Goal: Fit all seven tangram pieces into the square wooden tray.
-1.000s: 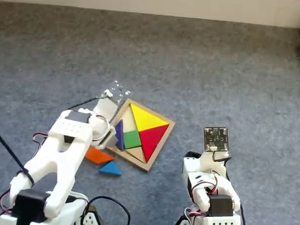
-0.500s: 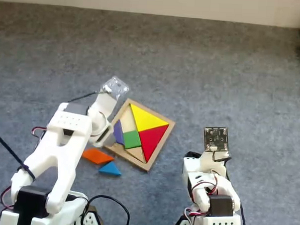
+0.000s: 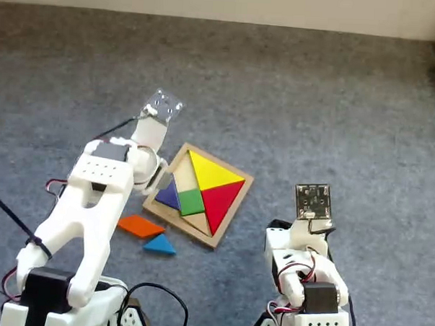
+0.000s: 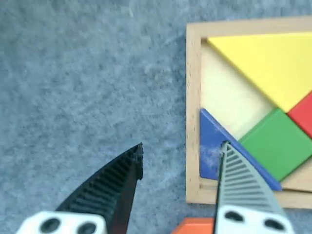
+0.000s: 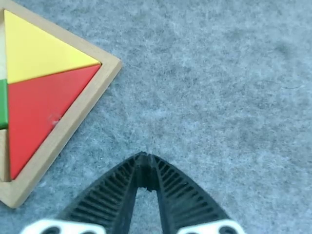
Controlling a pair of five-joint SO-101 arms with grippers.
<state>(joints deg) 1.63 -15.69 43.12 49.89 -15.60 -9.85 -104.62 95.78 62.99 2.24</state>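
Tangram tray (image 4: 193, 87) — square, pale wood — lies on the table (image 3: 335, 103), just under and ahead of the left claw (image 4: 182, 146). That claw is spread wide and holds nothing. One finger hangs over the grey table cover outside the tray. The other hangs over the tray's nearest corner, its tip above the blue-violet piece (image 4: 212, 146).

This piece lies inside the tray along the rim closest to the claw, and its far edge touches the green square (image 4: 278, 144). Ahead of the fingertips a patch of bare tray floor (image 4: 226, 97) shows. Beyond that patch the yellow triangle (image 4: 265, 61) fills the far part of the tray. The red triangle (image 4: 302, 114) touches both the yellow triangle and the green square. A pale wedge (image 3: 197, 221) sits between green and red at the tray's edge; I cannot tell whether it is a piece or bare wood.

Behind the fingers, outside the rim, lies the orange piece (image 4: 195, 226), just beside the tray. A small blue triangle (image 3: 160, 244) lies near it on the table, farther back toward the left arm's base.

The right claw (image 5: 143, 158) is pressed together and empty — it hangs over bare table cover. The tray's corner with red and yellow lies ahead of it, off toward the left arm and apart from its tips.
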